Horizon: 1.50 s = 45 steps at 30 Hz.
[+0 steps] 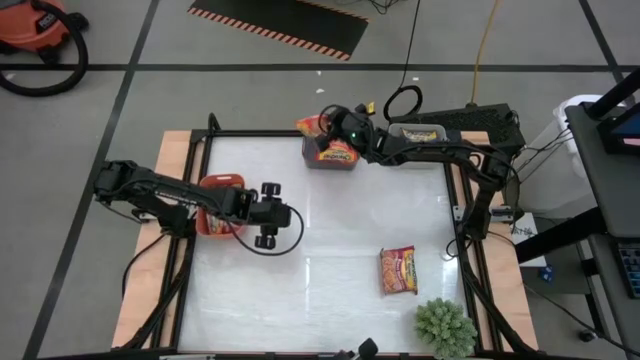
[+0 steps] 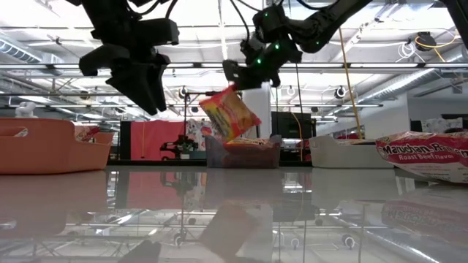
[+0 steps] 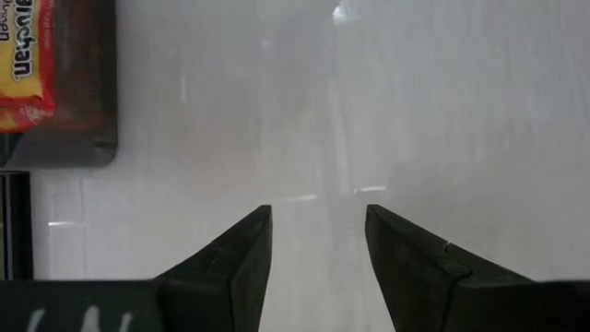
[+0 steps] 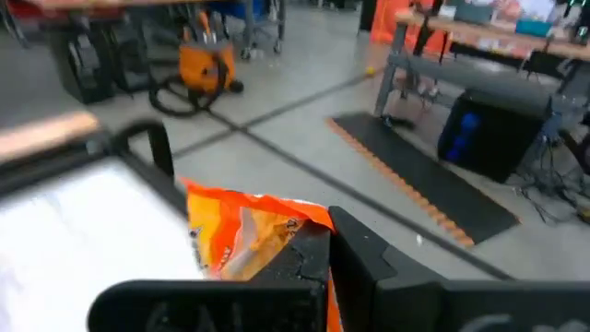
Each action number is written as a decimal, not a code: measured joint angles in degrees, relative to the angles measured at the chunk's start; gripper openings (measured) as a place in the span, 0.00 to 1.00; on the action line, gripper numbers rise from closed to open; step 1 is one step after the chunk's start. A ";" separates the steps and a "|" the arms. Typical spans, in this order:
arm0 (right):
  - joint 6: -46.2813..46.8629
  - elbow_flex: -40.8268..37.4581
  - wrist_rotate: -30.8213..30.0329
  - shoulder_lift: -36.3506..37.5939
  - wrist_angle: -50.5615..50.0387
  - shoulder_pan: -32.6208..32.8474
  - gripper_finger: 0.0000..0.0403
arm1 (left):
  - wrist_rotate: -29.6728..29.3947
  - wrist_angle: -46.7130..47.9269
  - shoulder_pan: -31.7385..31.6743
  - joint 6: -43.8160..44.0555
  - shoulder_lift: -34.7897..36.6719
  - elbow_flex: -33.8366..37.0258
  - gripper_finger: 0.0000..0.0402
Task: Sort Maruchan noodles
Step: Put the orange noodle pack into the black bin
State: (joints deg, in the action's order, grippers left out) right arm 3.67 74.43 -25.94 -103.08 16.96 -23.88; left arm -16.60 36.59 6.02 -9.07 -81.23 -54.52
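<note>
My right gripper [image 1: 330, 128] is shut on an orange noodle packet [image 2: 229, 113] and holds it in the air above the grey bin [image 2: 272, 157] at the table's far edge. That bin has packets [image 1: 342, 156] lying in it. Another packet [image 1: 397, 270] lies flat on the table, toward the near right. My left gripper [image 1: 268, 228] hangs open above the bare table, just right of the red bin [image 1: 205, 222]; in the left wrist view its fingers [image 3: 318, 210] hold nothing. My right gripper pinches the packet between its two fingers at its upper edge [image 2: 232, 91], coming nearly from the side. The packet [image 4: 244, 231] is lifted clear and hangs tilted below the fingers, over the grey bin. The finger [image 4: 309, 263] hides the exact spot in the wrist view.
A white bin [image 2: 344, 155] stands at the far right, and the red bin [image 2: 44, 146] at the left edge. A green plant [image 1: 445, 325] sits at the near right corner. Bare table lies between the left gripper and the flat packet [image 2: 424, 153].
</note>
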 joint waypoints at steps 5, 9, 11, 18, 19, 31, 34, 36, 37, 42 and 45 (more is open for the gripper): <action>1.70 -3.27 -4.35 0.55 -2.38 0.42 0.00 | -0.50 -1.61 -1.87 -0.75 0.00 0.00 0.45; 2.75 -5.42 -4.68 0.56 -2.56 0.30 0.00 | -0.57 -3.90 -3.65 -0.76 0.00 0.00 0.45; 2.63 -6.07 -4.72 0.56 -1.93 0.33 0.00 | -0.59 -4.33 -4.40 -0.76 0.00 0.00 0.45; -0.71 -6.65 -8.42 2.99 -7.37 0.26 0.00 | -0.59 -5.19 -5.88 0.03 0.00 0.00 0.45; -1.20 -6.67 -8.97 3.66 -8.70 0.26 0.00 | -0.58 -5.39 -6.01 0.03 0.00 0.00 0.45; 1.73 -6.64 -10.03 10.13 -24.13 0.19 0.00 | -0.55 -10.65 -6.06 -0.92 0.00 0.00 0.45; 2.49 -6.64 -9.99 10.11 -26.22 -0.07 0.00 | -0.55 -11.03 -6.06 -0.91 0.00 0.00 0.45; 3.11 -6.64 -9.98 10.11 -27.31 -0.06 0.00 | -0.55 -11.21 -6.06 -0.93 0.00 0.00 0.45; 3.13 -6.64 -10.04 10.11 -27.60 -0.07 0.00 | -0.55 -11.25 -6.06 -0.93 0.00 0.00 0.45; 1.85 -6.64 -10.06 10.11 -29.15 -1.10 0.00 | -0.55 -11.27 -6.06 -0.95 0.00 0.00 0.45; 2.13 -6.64 -10.00 10.11 -32.25 -2.10 0.00 | -0.55 -11.25 -6.06 -1.34 0.00 0.00 0.45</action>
State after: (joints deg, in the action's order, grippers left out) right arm 5.80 67.79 -35.94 -92.97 -15.29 -25.97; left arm -17.15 25.34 -0.03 -10.41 -81.23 -54.52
